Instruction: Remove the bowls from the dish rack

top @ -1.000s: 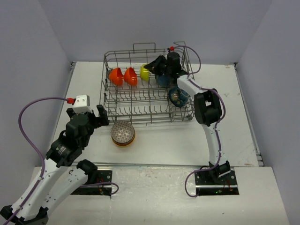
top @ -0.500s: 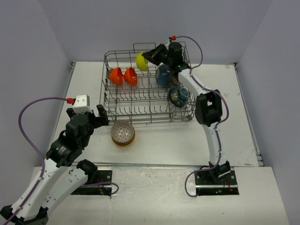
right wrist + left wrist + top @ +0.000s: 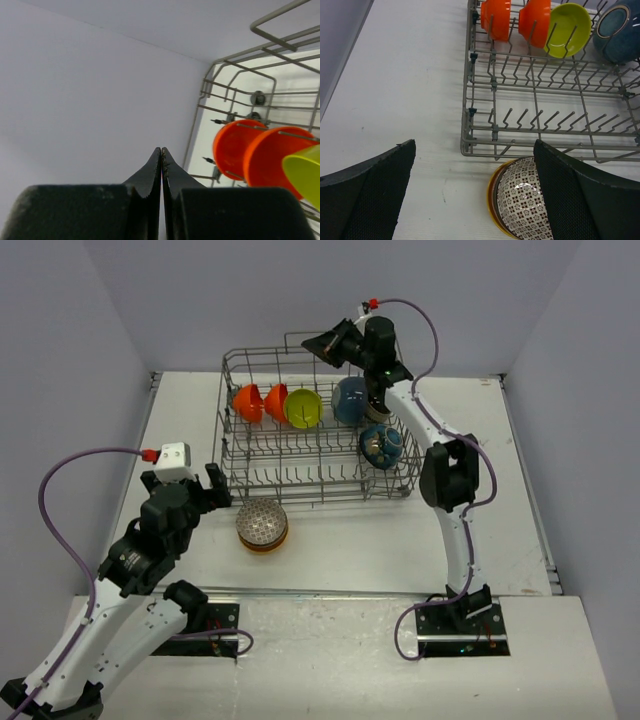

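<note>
Right gripper (image 3: 161, 152) was up high, over the far rim of the rack (image 3: 300, 480), and those jaws were pressed flat together with nothing between them (empty-handed, plainly). Below it the rack sat mid-table with six bowls standing among the tines. Along the back row, from the left, came an orange bowl (image 3: 247, 402) and a red bowl (image 3: 276, 400) just beside it. Next was a yellow-green bowl (image 3: 303, 408), tilted with its open face showing, and then a blue bowl (image 3: 349, 400) with another bowl partly hidden beside it. One row nearer, at the right end, stood a teal bowl (image 3: 380, 445).

Over on the other side, the left gripper (image 3: 475, 165) hung just off the rack's near-left corner, jaws spread wide apart and gripping nothing. Out on the table (image 3: 330, 540), just beside the rack's near side, a patterned bowl (image 3: 522, 200) sat nested in a yellow bowl (image 3: 492, 202). In the left wrist view, one finger (image 3: 580, 195) hid part of that pair.
</note>
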`<move>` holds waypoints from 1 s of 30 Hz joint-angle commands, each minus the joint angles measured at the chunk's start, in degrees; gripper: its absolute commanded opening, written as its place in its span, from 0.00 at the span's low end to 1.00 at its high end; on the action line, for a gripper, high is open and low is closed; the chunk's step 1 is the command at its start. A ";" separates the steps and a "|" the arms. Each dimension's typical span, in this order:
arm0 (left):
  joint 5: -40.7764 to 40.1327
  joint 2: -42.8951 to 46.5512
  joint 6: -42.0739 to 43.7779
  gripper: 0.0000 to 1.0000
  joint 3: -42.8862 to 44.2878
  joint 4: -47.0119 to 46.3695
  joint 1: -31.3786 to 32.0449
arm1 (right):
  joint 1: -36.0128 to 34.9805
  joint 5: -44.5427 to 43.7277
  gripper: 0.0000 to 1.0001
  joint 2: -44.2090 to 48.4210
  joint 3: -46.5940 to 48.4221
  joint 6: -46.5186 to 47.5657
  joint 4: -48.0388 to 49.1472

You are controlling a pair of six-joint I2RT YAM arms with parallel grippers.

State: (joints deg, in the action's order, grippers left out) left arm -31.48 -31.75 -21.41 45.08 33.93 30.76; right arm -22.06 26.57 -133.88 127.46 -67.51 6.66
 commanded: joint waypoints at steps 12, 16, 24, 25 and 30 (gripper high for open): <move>-0.77 -1.30 1.11 1.00 -0.52 -1.68 -0.09 | -6.50 -22.52 0.53 5.15 3.49 43.22 -27.30; -0.86 -1.04 1.11 1.00 -0.61 -1.68 -0.09 | -7.55 -24.98 0.52 -0.05 10.35 52.19 -32.23; -0.51 -1.47 1.19 1.00 -0.61 -1.68 -0.09 | -7.64 -25.52 0.53 -4.63 12.37 58.27 -33.99; -0.51 -1.48 1.19 1.00 -0.61 -1.68 -0.18 | -7.64 -25.60 0.54 -5.24 12.38 59.49 -33.55; -0.42 -1.74 1.19 1.00 -0.61 -1.68 -0.09 | -7.47 -26.04 0.54 -7.53 13.25 63.89 -32.76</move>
State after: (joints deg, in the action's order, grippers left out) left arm -31.55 -33.08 -21.41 45.08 33.95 30.76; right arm -29.43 1.96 -140.97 137.21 -8.78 -26.39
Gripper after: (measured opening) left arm 0.997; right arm 0.536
